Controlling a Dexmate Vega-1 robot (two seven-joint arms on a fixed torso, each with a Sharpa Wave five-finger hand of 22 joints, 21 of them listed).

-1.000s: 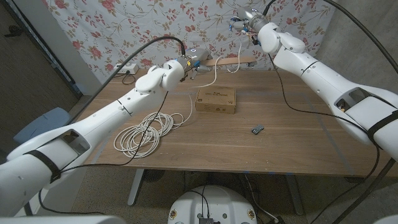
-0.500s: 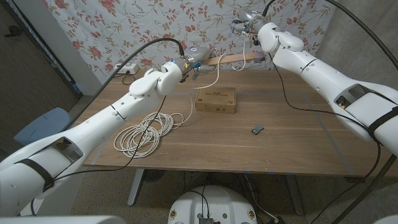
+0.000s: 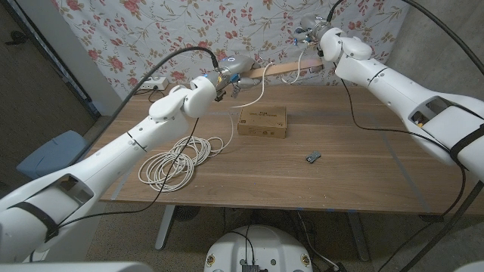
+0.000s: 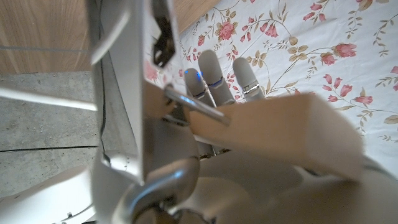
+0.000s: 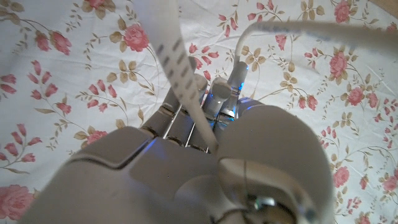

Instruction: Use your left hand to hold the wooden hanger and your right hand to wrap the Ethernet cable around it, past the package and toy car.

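Note:
My left hand (image 3: 229,69) grips one end of the wooden hanger (image 3: 286,68), held above the table's far edge with its other end tilted up to the right. The left wrist view shows the hanger's bar (image 4: 273,127) across my fingers (image 4: 214,78). My right hand (image 3: 311,33) is raised above the hanger's right end and pinches the white Ethernet cable (image 3: 262,89), which drops from the hanger. In the right wrist view the cable (image 5: 298,28) runs past my hand (image 5: 186,162). Most of the cable lies coiled (image 3: 178,160) on the table. The cardboard package (image 3: 262,121) and the small toy car (image 3: 313,157) sit mid-table.
A floral cloth (image 3: 151,30) hangs behind the wooden table (image 3: 340,181). A white power strip (image 3: 155,81) lies at the far left corner. A blue chair (image 3: 45,151) stands left of the table. Black cables (image 3: 355,128) trail across the right side.
My left hand has lifted the hanger, whose right end now tilts up. My right hand has shifted slightly right with the cable. The coil, package and car stay put.

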